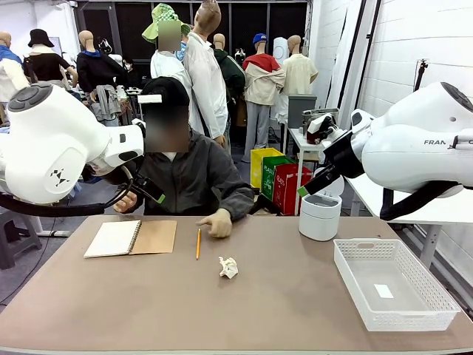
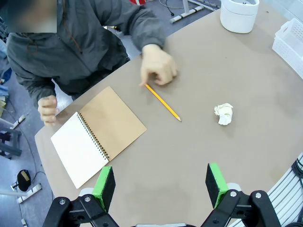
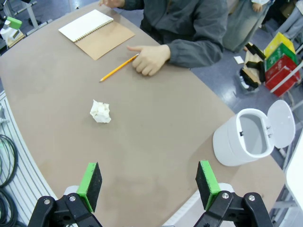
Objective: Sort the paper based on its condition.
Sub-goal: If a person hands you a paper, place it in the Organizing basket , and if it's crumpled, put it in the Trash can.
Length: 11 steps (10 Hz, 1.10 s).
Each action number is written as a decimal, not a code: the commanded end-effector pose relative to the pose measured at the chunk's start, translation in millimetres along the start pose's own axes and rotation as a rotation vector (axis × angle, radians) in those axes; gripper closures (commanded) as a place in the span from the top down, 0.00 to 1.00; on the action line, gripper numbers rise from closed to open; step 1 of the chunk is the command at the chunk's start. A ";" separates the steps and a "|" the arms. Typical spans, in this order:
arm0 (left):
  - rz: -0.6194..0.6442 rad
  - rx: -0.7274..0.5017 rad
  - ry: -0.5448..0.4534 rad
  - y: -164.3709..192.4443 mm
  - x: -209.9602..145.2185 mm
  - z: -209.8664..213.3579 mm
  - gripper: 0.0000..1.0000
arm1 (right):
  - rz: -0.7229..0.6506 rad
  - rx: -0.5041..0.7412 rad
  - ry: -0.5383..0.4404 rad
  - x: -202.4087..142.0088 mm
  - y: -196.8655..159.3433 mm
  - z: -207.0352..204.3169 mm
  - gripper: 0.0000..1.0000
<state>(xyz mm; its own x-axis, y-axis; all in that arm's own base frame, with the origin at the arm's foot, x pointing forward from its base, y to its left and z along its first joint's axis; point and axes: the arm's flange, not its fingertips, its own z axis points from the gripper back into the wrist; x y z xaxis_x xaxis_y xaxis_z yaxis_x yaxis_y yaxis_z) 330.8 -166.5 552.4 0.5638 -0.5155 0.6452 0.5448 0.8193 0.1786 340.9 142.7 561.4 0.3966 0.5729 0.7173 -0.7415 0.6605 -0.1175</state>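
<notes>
Crumpled ball of white paper (image 1: 228, 267) sits near the middle of the brown table (image 1: 281, 310), loose and untouched. It lies a little right of the near tip of a yellow pencil (image 1: 198, 242), apart from it.

Pencil runs near-to-far. Its far end lies just beside the person's hand (image 1: 216, 222), which rests curled on the tabletop.

Left of the pencil lies a spiral-bound notebook (image 1: 131, 238), open flat with the white page to the left and the brown cardboard cover folded out to the right. The person's other hand (image 1: 126, 201) is at the far table edge behind it, partly hidden by the left arm's black cable.

Right side: a round white plastic bin (image 1: 320, 218) stands at the far edge with its lid tipped up. Nearer, a white slotted plastic basket (image 1: 410, 320) holds a small flat white slip (image 1: 383, 291). Basket and ball are well apart.

Left gripper (image 2: 161, 184) hangs high over the near edge, green pads (image 2: 105, 187) spread wide, holding nothing. From its wrist camera, bare tabletop separates it from the ball.

Right gripper (image 3: 148, 183) is also raised, jaws at full spread and empty. Ball is ahead toward its left pad, bin off to its right.
</notes>
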 end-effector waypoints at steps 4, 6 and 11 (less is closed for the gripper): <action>0.000 0.005 0.001 0.0 -0.2 -0.3 1.00 | 0.000 0.004 0.001 -0.1 0.5 -0.2 1.00; 0.000 0.005 0.001 0.0 -0.2 -0.3 1.00 | 0.000 0.004 0.001 -0.1 0.5 -0.2 1.00; 0.000 0.005 0.001 0.0 -0.2 -0.3 1.00 | 0.022 0.002 0.019 5.5 5.1 -5.7 1.00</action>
<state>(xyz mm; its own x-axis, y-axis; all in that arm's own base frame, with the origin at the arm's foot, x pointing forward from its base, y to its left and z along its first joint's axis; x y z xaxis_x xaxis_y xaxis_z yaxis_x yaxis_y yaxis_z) 330.8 -166.5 552.4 0.5638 -0.5156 0.6452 0.5448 0.8193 0.1786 340.2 145.3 560.7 0.3940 0.5787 0.7141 -0.7444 0.6566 -0.1214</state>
